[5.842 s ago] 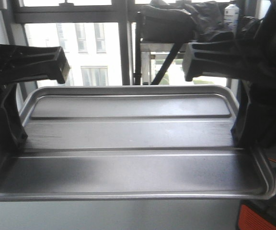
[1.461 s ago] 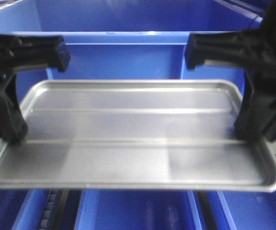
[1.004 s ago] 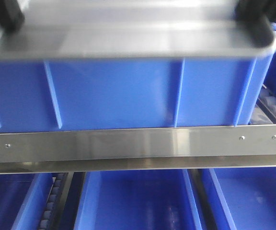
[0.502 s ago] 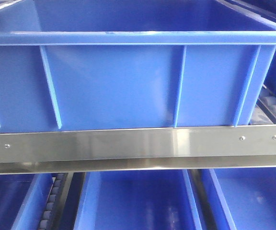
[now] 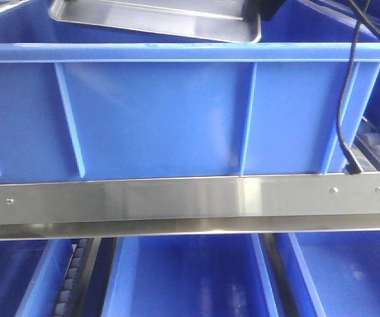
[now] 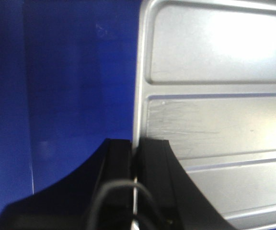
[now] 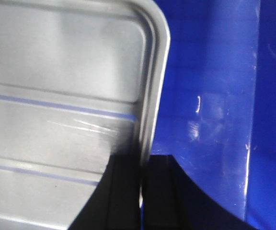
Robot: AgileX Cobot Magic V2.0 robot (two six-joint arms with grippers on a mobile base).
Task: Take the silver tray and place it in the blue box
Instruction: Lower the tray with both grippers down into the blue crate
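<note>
The left tool is clamped on the left rim of the silver tray, one finger on each side of the edge. The right tool grips the right rim in the same way. The tray hangs tilted above the opening of the blue box, at 12 o'clock in the front view.

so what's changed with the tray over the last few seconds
The silver tray, earlier held close to the front camera before a window, has been carried forward and now sits above the opening of the blue box, only its near edge showing over the rim. The left gripper and right gripper still pinch its short edges. The box and the steel rail have not moved over the last second.
</note>
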